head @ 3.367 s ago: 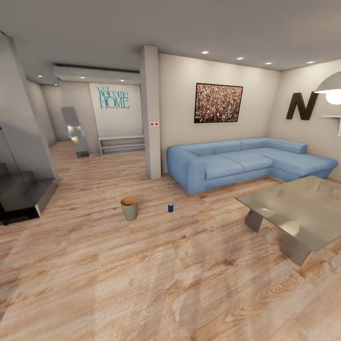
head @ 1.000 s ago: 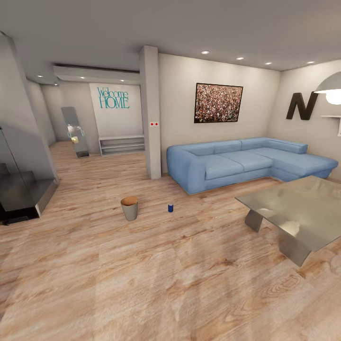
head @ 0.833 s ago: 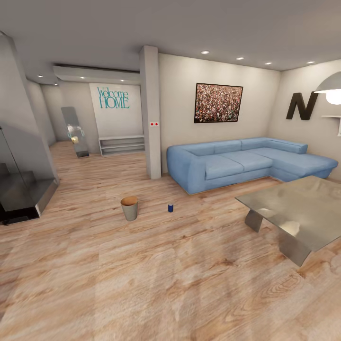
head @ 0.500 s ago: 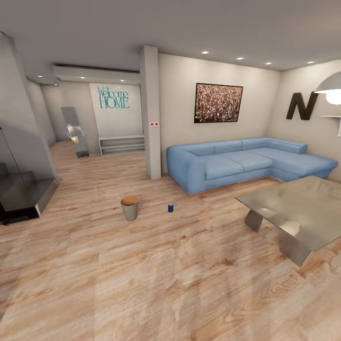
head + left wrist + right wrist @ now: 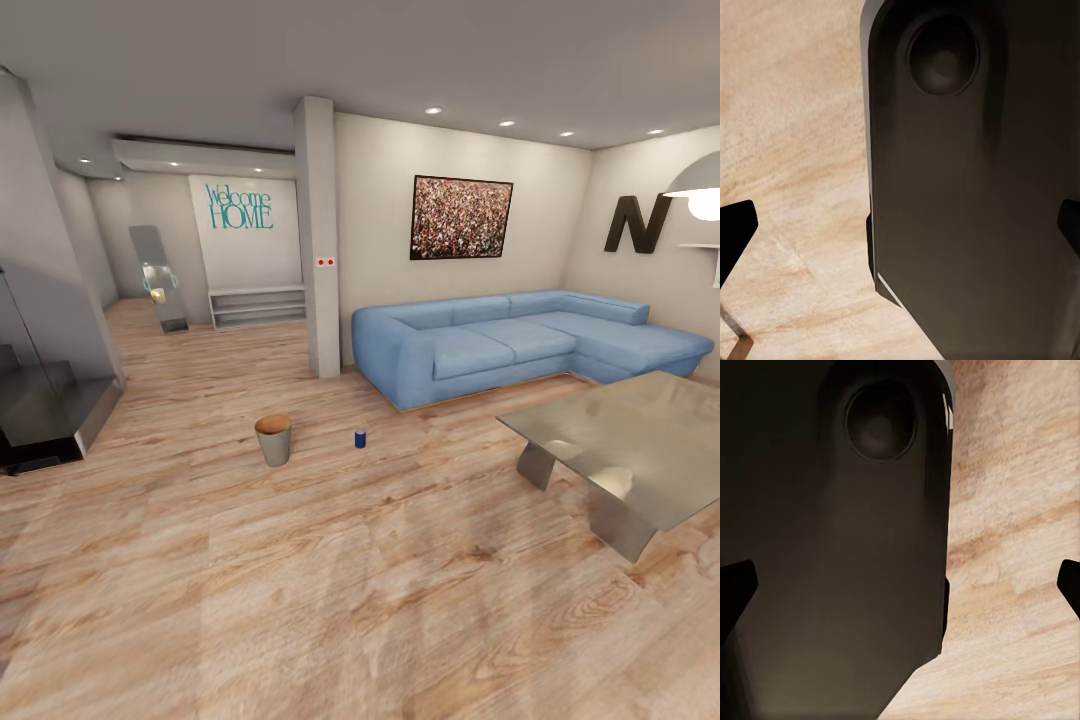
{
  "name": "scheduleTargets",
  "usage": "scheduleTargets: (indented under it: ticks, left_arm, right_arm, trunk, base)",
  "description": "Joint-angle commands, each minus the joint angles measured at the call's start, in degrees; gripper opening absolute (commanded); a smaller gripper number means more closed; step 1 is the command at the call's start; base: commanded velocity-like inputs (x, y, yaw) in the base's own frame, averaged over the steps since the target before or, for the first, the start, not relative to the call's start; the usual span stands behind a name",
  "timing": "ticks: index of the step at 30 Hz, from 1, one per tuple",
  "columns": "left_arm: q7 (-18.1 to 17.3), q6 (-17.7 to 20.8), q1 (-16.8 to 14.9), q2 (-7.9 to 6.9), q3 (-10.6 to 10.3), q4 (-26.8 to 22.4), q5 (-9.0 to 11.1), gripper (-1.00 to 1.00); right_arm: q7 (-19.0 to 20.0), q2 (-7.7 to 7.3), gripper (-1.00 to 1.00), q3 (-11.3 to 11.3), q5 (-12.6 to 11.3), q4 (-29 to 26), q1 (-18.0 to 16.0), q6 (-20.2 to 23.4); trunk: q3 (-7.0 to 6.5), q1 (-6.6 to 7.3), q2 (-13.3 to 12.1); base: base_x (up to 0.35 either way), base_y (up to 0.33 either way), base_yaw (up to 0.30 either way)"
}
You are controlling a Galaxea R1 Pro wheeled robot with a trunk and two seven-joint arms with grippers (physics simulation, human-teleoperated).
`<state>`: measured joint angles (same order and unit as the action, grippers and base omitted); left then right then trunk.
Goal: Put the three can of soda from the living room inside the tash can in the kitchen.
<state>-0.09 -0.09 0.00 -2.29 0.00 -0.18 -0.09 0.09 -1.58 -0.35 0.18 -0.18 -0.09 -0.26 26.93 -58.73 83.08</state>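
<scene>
Left gripper (image 5: 900,225) and right gripper (image 5: 900,585): fingertips at the frame edges, spread wide, nothing held; a dark robot body panel sits between them over plank floor (image 5: 360,600). Blue soda can (image 5: 360,438) stands upright on the floor, trash can (image 5: 273,440) near it at 9 o'clock. Sofa (image 5: 520,340) at 2 o'clock, grey low table (image 5: 630,450) at 3 o'clock; floor between is open.

One dark blue soda can (image 5: 360,438) stands on the plank floor (image 5: 330,560), just beside the one grey waste bin (image 5: 273,439), on the bin's sofa side. One light blue corner sofa (image 5: 520,343) lies beyond the bin, and one grey low table (image 5: 630,450) stands well apart from it. The walls carry one framed picture (image 5: 461,217) and one black letter N (image 5: 636,223). Eight ceiling spotlights glow.
</scene>
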Motion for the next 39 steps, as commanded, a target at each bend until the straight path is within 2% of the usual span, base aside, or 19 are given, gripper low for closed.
scheduleTargets:
  ticks: [1,39]
  left_arm:
    - [0.0,0.0,0.0,0.0,0.0,0.0,0.0,1.0]
    - [0.0,0.0,0.0,0.0,0.0,0.0,0.0,1.0]
  right_arm:
    - [0.0,0.0,1.0,0.0,0.0,0.0,0.0,0.0]
    - [0.0,0.0,1.0,-0.01,0.01,0.0,0.0,0.0]
  trunk:
    - [0.0,0.0,0.0]
    - [0.0,0.0,0.0]
  base:
    - [0.0,0.0,0.0]
    - [0.0,0.0,0.0]
